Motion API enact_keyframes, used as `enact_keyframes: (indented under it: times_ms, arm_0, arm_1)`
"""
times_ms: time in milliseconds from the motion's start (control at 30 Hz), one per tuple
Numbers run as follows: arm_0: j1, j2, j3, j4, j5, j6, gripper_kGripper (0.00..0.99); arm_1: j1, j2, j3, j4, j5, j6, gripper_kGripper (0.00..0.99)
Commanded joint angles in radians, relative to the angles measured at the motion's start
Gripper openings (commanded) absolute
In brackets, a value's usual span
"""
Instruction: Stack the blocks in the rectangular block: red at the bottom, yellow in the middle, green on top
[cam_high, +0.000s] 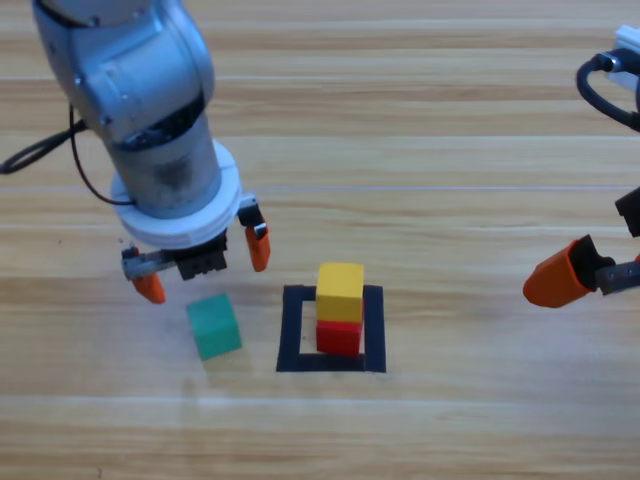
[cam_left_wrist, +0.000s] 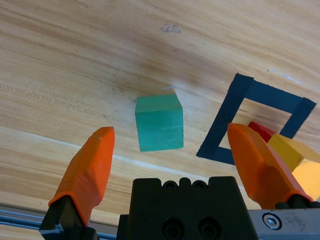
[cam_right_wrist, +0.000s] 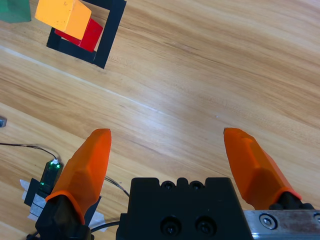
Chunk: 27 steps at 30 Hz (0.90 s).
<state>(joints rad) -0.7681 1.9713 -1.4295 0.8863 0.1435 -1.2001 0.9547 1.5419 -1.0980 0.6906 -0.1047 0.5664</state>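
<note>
The left gripper (cam_high: 204, 262) hangs wide open above the green cube (cam_high: 214, 326), which lies just left of the tape square (cam_high: 290, 330); it looks light and rigid, best pinched on opposite flat sides

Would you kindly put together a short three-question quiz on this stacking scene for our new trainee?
1. True or false: the yellow cube sits on the red cube inside the black tape square.
2. Which cube lies outside the square? A) red B) yellow C) green
3. Fill in: the left gripper hovers with jaws ____ above the green cube, while the right gripper waits at the right edge.

Key: 1 true; 2 C; 3 open
</note>
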Motion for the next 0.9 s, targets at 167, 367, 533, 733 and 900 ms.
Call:
enact_keyframes:
  times_ms: [167,367,533,733,900]
  arm_0:
    - [0.015,0.109,0.011,-0.003,-0.028,-0.012,0.96]
    - [0.015,0.123,0.055,-0.07,-0.041,0.007,0.96]
    - [0.015,0.135,0.087,-0.122,-0.055,0.025,0.959]
    - [0.015,0.141,0.101,-0.139,-0.062,0.03,0.954]
    - [0.016,0.144,0.103,-0.139,-0.065,0.039,0.9]
  arm_1:
    - [-0.025,0.009,0.024,-0.017,0.028,-0.006,0.989]
    - [-0.025,0.02,0.021,-0.022,0.028,-0.005,0.989]
    - [-0.025,0.023,0.018,-0.023,0.028,-0.003,0.989]
    - [-0.024,0.026,0.012,-0.025,0.028,-0.002,0.989]
    - [-0.025,0.026,0.01,-0.025,0.031,-0.002,0.989]
